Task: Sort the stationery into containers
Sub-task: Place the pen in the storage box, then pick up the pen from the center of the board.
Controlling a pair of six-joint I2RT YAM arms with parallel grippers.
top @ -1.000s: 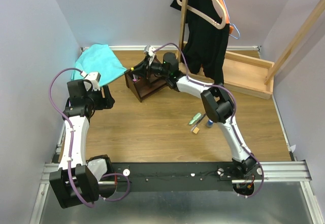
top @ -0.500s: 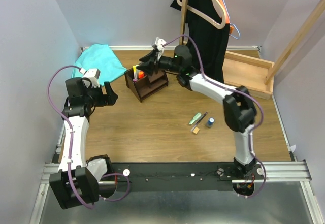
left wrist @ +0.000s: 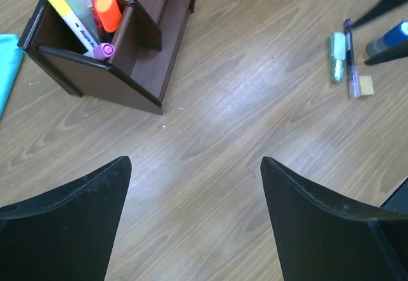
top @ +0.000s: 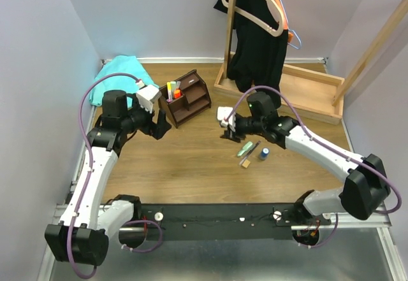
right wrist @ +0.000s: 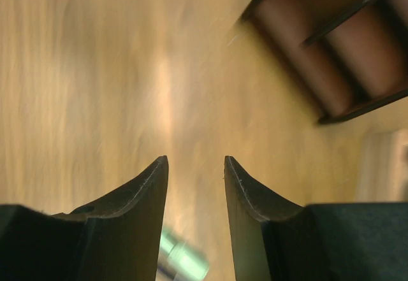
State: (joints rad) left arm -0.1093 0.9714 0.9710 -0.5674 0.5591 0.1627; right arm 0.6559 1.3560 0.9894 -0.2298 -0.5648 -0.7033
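Observation:
The dark brown organizer point(top: 191, 100) stands at the back of the table and holds yellow point(top: 169, 90) and orange point(top: 176, 93) markers; the left wrist view shows it point(left wrist: 137, 71) with yellow point(left wrist: 64, 10), orange point(left wrist: 107, 10) and pink-capped point(left wrist: 103, 51) markers. A pale green marker point(top: 245, 148), a dark pen point(top: 253, 148), a tan block point(top: 244, 163) and a blue cylinder point(top: 263, 153) lie on the table. My right gripper point(top: 228, 131) is open and empty just left of them, the green marker point(right wrist: 185, 263) under it. My left gripper point(top: 159, 127) is open and empty in front of the organizer.
A teal cloth point(top: 121, 77) lies at the back left. A coat stand with a black garment point(top: 258, 39) rises from a light wooden tray base point(top: 306, 96) at the back right. Walls close in both sides.
My right arm has pulled back from the organizer and come across to the left of the loose items. My left arm has swung right, towards the organizer's front.

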